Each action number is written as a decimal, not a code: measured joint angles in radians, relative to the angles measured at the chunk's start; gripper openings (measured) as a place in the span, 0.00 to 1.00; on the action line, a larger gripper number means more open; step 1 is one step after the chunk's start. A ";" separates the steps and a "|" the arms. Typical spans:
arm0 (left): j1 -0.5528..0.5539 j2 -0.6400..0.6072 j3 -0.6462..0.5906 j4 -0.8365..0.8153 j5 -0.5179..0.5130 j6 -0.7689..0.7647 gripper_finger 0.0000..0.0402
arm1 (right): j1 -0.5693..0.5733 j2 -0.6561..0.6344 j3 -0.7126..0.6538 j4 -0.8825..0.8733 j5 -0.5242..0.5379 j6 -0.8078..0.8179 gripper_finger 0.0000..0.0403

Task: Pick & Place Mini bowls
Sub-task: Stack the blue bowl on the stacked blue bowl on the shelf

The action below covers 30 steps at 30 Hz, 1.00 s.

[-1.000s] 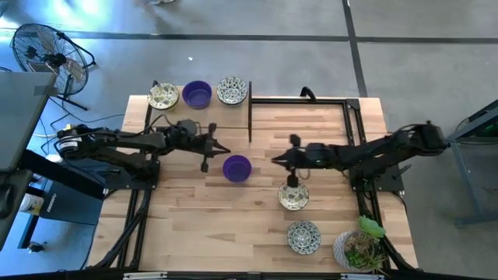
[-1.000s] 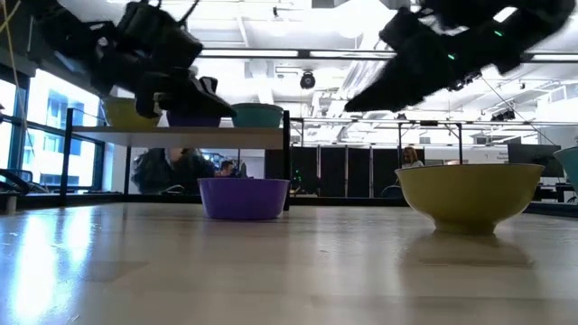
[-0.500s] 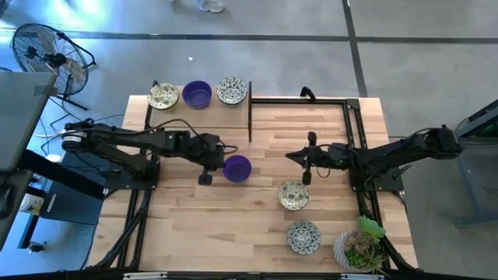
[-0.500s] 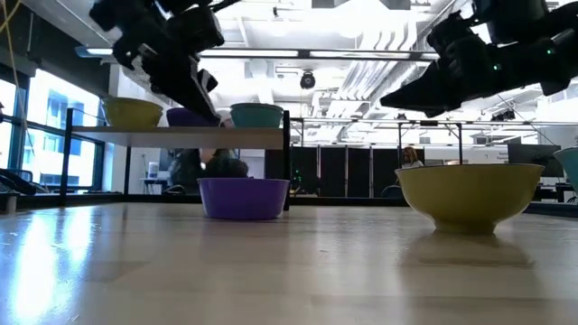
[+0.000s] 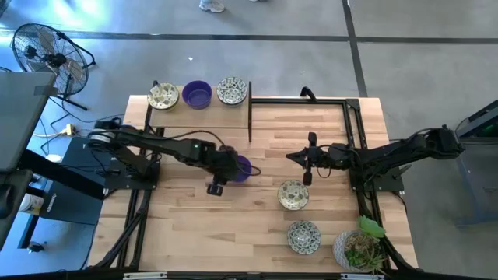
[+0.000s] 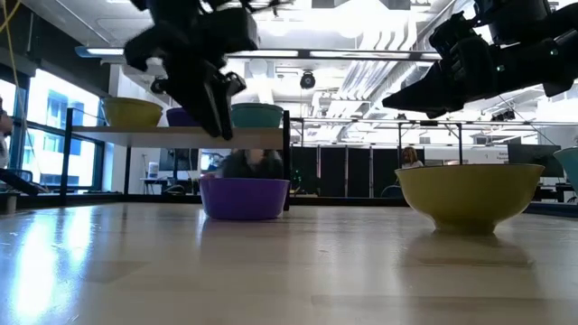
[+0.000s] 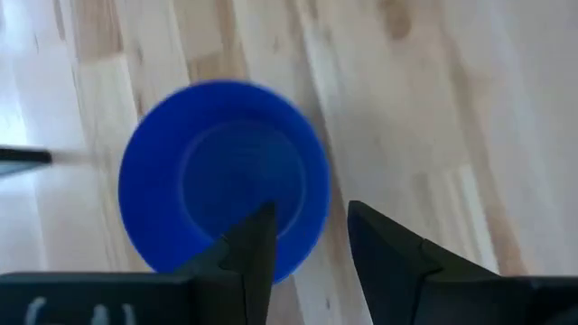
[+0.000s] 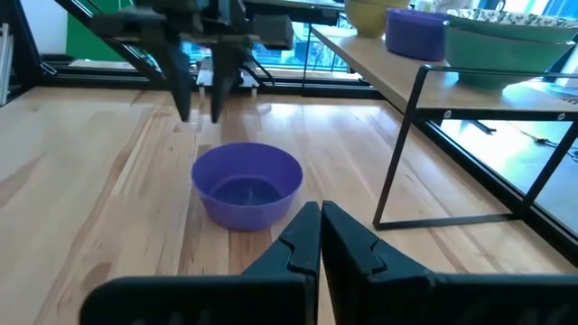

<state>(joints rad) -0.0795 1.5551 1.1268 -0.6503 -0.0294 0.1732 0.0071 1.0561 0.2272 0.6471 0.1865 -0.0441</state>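
A purple mini bowl [image 5: 243, 168] rests on its base mid-table, also in the left wrist view [image 7: 221, 171] and right wrist view [image 8: 247, 185]. My left gripper [image 7: 312, 230] hangs open above it, pointing down, one finger over the bowl's inside and one outside its rim; the low view shows its fingers [image 6: 217, 113] clear of the bowl [image 6: 242, 197]. My right gripper [image 5: 290, 156] is shut and hovers right of the purple bowl, above the table. A cream floral mini bowl [image 5: 293, 194] sits near it, with another [image 5: 303, 236] closer to the near edge.
A raised shelf [image 5: 204, 117] at the far left carries three mini bowls: cream [image 5: 163, 96], purple [image 5: 197, 95], floral [image 5: 232, 90]. A black frame [image 5: 346, 109] borders the far right. A white pot with a green plant [image 5: 359, 249] stands at the near right corner.
My left gripper has gone toward the table's near edge, tipped to point down, and now stands over the purple bowl. My right gripper has drawn back toward the right edge, then held still. The bowls have stayed in place.
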 joint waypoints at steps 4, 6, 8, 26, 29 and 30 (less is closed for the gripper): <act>0.000 0.079 0.075 -0.073 0.000 -0.021 0.34 | 0.000 0.000 0.000 -0.008 -0.004 0.000 0.00; -0.005 0.114 0.101 -0.106 0.008 -0.035 0.34 | 0.000 0.000 0.000 -0.008 -0.004 -0.006 0.00; -0.007 0.140 0.124 -0.118 0.015 -0.067 0.34 | 0.000 0.000 0.000 -0.009 -0.003 -0.006 0.00; -0.008 0.185 0.146 -0.049 -0.015 -0.258 0.34 | 0.000 0.001 0.000 -0.015 -0.003 -0.008 0.00; -0.008 0.208 0.147 -0.035 -0.018 -0.275 0.34 | 0.000 0.001 0.000 -0.015 -0.003 -0.008 0.00; -0.008 0.221 0.147 -0.030 -0.024 -0.279 0.34 | 0.000 0.001 0.000 -0.015 -0.003 -0.008 0.00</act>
<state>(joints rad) -0.0872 1.7757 1.2737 -0.6808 -0.0534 -0.1056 0.0071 1.0573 0.2272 0.6319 0.1837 -0.0521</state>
